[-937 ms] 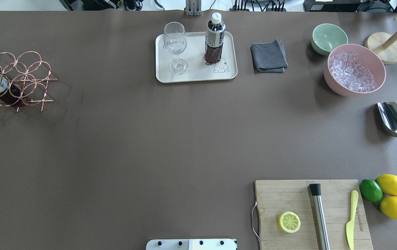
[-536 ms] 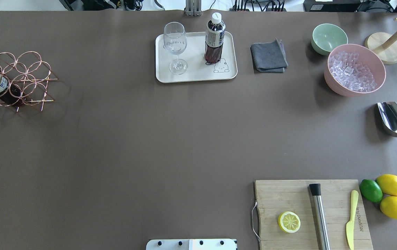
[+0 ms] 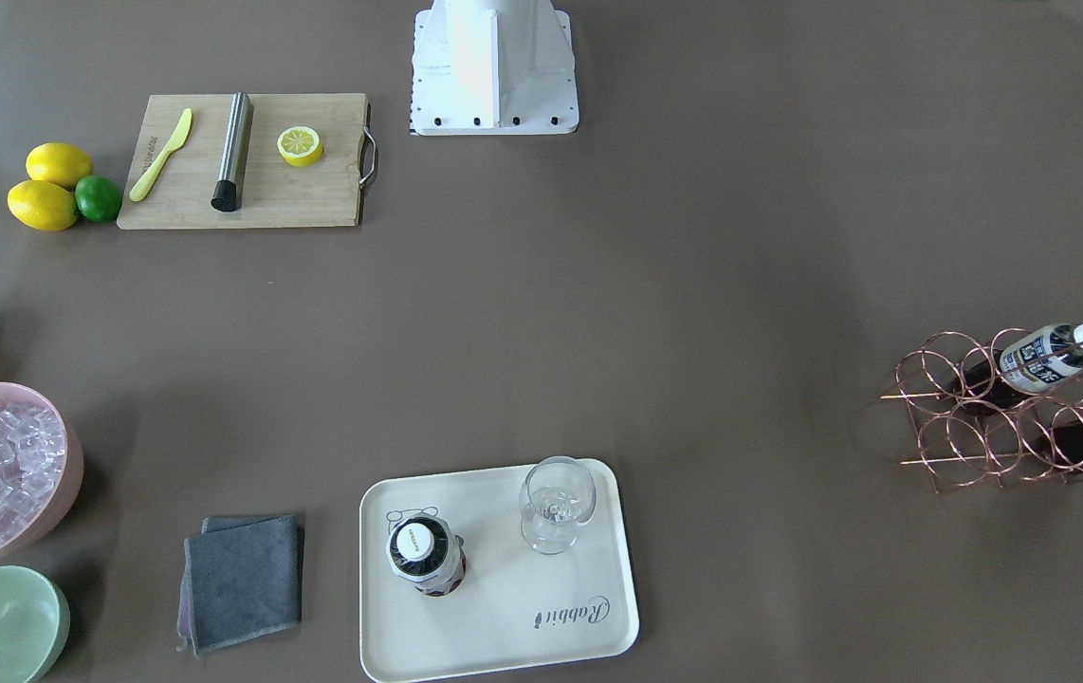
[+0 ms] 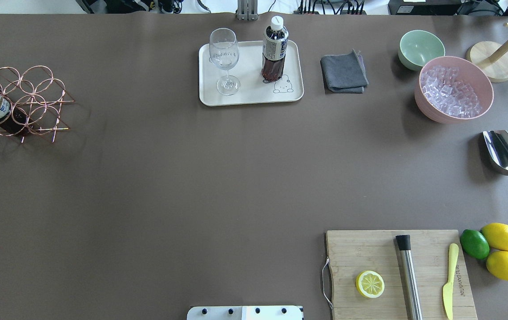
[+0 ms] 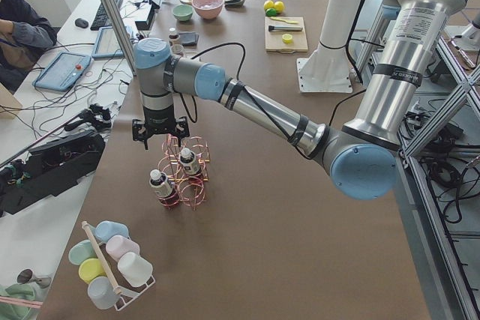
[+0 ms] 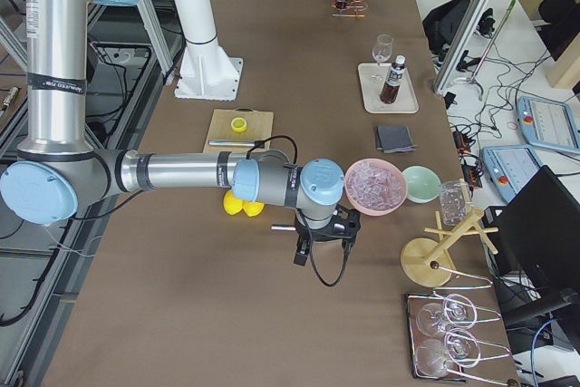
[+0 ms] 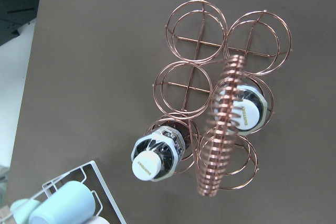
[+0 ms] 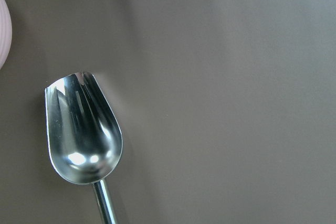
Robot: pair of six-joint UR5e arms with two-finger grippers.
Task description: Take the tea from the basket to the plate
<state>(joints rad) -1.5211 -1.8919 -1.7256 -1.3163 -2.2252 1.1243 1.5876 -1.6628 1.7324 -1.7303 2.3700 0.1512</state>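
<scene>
Item: left gripper [image 5: 160,137] above copper wire-ring basket [image 7: 220,119]; it is fully open. I judged: grip white-capped brown tea bottle [image 7: 155,156] by neck, withdraw along slot.

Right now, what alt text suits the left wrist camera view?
Top-down view of a copper wire basket of six rings on a brown table. One tea bottle fills the lower-left ring, another tea bottle the middle-right; four rings are empty.

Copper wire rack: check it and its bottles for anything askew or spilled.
Nothing stands out. The copper wire rack sits flat; one capped tea bottle and a second tea bottle sit in its rings, and no spill shows.
</scene>
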